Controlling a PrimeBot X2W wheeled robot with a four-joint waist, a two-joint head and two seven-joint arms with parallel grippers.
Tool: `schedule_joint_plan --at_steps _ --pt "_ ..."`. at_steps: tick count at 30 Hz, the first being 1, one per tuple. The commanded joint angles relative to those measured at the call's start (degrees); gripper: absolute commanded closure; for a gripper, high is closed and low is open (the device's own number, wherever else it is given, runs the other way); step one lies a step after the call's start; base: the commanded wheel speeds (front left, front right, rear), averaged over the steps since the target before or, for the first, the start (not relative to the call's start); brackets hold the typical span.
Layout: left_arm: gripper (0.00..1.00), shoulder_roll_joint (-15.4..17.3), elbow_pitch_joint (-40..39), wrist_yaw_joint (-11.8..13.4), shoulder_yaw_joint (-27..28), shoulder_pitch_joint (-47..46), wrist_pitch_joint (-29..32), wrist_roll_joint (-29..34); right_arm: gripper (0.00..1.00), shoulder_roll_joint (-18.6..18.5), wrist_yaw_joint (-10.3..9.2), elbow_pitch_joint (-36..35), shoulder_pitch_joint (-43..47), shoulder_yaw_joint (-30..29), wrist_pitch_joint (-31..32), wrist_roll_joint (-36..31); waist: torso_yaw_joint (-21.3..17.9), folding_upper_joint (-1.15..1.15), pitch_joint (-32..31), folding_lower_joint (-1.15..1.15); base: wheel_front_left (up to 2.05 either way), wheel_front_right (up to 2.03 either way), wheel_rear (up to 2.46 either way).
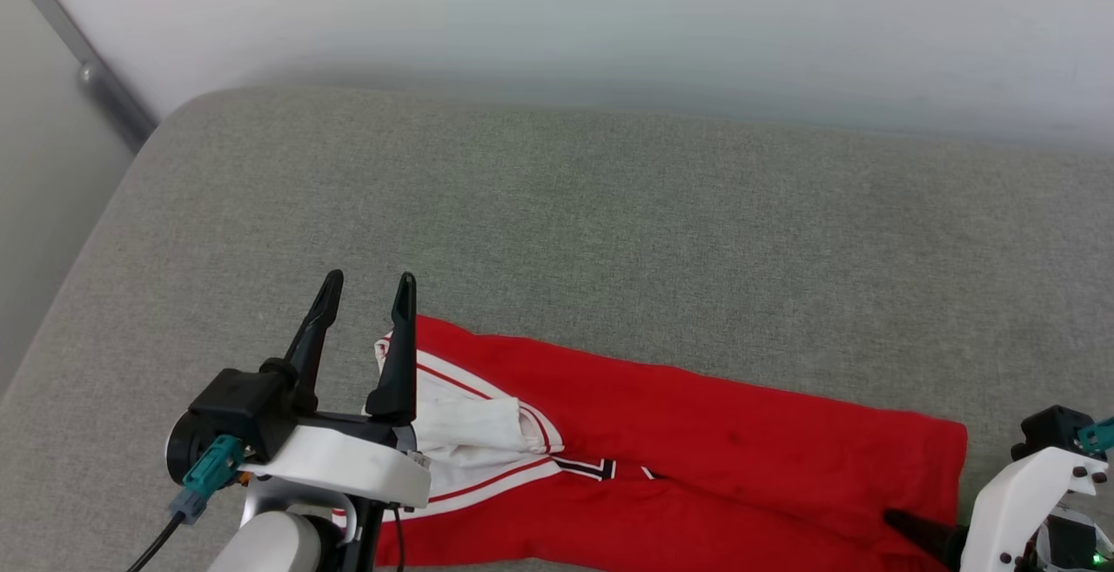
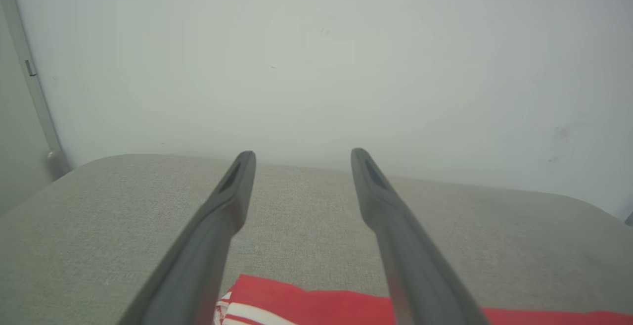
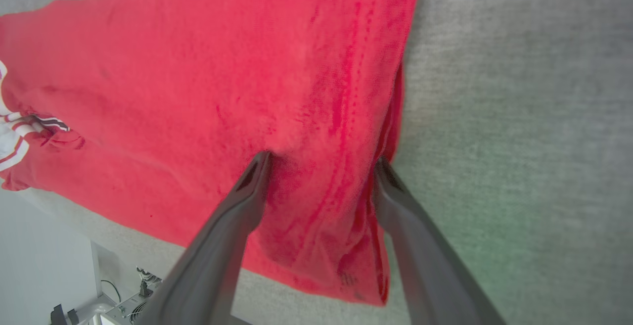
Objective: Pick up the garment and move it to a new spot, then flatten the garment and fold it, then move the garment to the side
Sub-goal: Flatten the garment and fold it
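Nearest, the left gripper [image 1: 370, 280] hangs over the garment [image 1: 696, 433] at its white-sleeved end, fingers spread wide (nothing between them). Folded into a long band, the garment lies crosswise on the grey cushion [image 1: 609, 206], its hem pointing right, where the right gripper [image 3: 321, 164], equally wide, straddles it.

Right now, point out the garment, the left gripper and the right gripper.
garment [image 1: 722, 433]: head view, red body panel.
left gripper [image 1: 370, 280]: head view, midway between its open fingertips.
right gripper [image 3: 321, 159]: right wrist view, midway between its fingertips, at the hem.

Spread-fingered right tool [image 3: 321, 159] at hem of red garment [image 3: 198, 82], grey cushion [image 3: 519, 117] beneath.
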Motion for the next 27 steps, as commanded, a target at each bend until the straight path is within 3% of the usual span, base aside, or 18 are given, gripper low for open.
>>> schedule_joint_plan --at_steps 1,2,5,17,22,27 --pt "0.00 0.3 -0.5 0.3 0.0 -0.5 -0.2 0.4 0.00 1.1 -0.02 2.0 0.4 0.8 0.4 0.4 0.2 0.00 0.3 0.00 0.00 0.00 0.00" --pt "0.00 0.3 -0.6 0.5 0.0 -0.5 -0.2 0.5 0.00 1.4 -0.02 2.7 0.4 1.1 0.5 0.8 0.2 0.00 0.4 0.00 0.00 0.00 0.00" --pt "0.00 0.4 -0.9 0.8 0.0 -0.4 -0.1 0.6 1.00 1.5 -0.01 3.6 0.4 2.2 0.4 1.9 0.1 0.00 0.3 0.00 0.00 0.00 0.00" --pt "0.00 1.6 0.3 2.6 0.0 3.7 1.3 -0.1 1.00 -4.5 -0.01 -2.2 1.5 6.6 -3.4 4.6 -2.1 0.00 -4.8 0.00 0.00 0.00 0.00" --pt "0.00 2.4 0.0 3.4 0.0 5.2 2.2 -0.2 1.00 -5.9 -0.02 -2.8 3.4 5.0 -3.7 4.5 -2.9 0.00 -6.5 0.00 0.00 0.00 0.00" --pt "0.00 3.0 -0.5 3.8 0.2 6.0 2.6 -0.2 1.00 -7.8 -0.02 -2.1 5.1 -0.4 -4.2 3.8 -3.6 0.00 -7.2 0.00 0.00 0.00 0.00"
